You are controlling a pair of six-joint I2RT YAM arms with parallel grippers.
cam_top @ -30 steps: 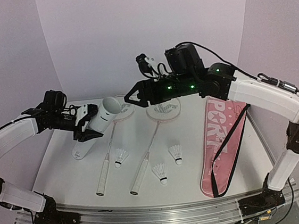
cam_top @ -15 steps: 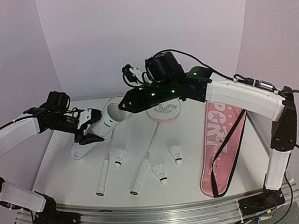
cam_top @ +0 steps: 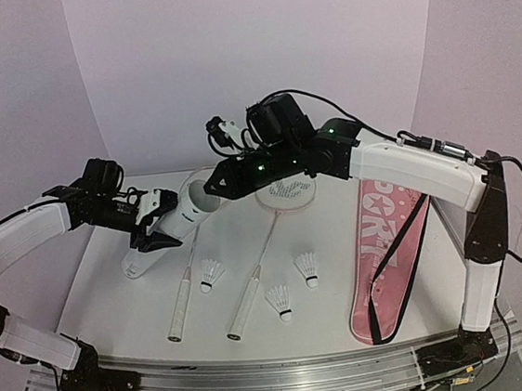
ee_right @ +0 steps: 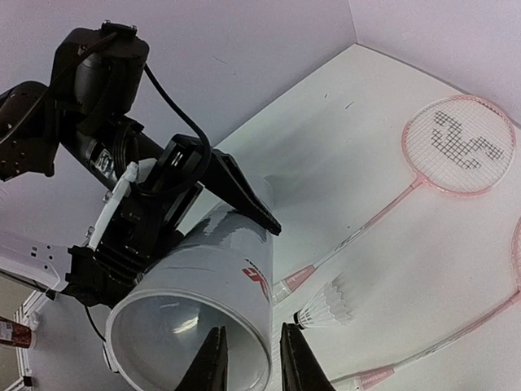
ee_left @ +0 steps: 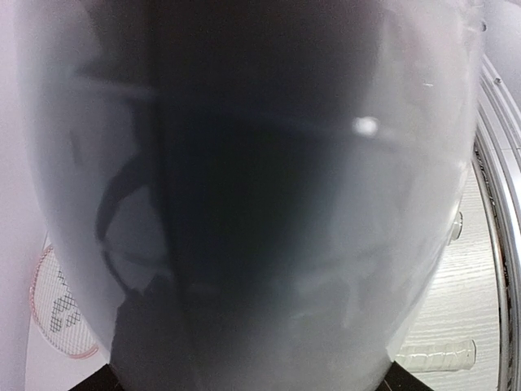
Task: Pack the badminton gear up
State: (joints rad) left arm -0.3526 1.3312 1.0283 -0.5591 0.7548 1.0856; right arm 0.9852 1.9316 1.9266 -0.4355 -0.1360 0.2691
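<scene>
The white counter (cam_top: 114,309) carries everything, with both arms bolted at its near edge. The left arm (cam_top: 22,235) reaches in from the left side. Its jaws are clamped across the body of a tall white cylindrical tube (cam_top: 188,211) and hold it off the counter. The tube is tilted, with its open mouth turned toward the right arm, and it fills nearly the whole left wrist view (ee_left: 244,195).

The right arm (cam_top: 417,165) stretches across the back of the counter to that mouth. In its wrist view the two jaws stand close together, with the tube's rim (ee_right: 262,346) between them. Whether they actually pinch the wall cannot be told.

A long pink bag (cam_top: 391,294) lies flat along the right side of the counter, running front to back. A black strap (cam_top: 401,237) trails across it, and it is well apart from the tube.

Both rackets rest on the counter in the middle, white handles toward the near edge and heads toward the back. The left racket (cam_top: 181,307) runs up beneath the lifted tube. The head of the right racket (cam_top: 244,305) lies under the right arm's wrist.

Three white shuttlecocks sit loose on the counter, outside both tube and bag. The first shuttlecock (cam_top: 212,274) sits between the two rackets. The second shuttlecock (cam_top: 279,301) is just right of the right racket's handle. The third shuttlecock (cam_top: 307,267) is a little farther back, between that racket and the bag.
</scene>
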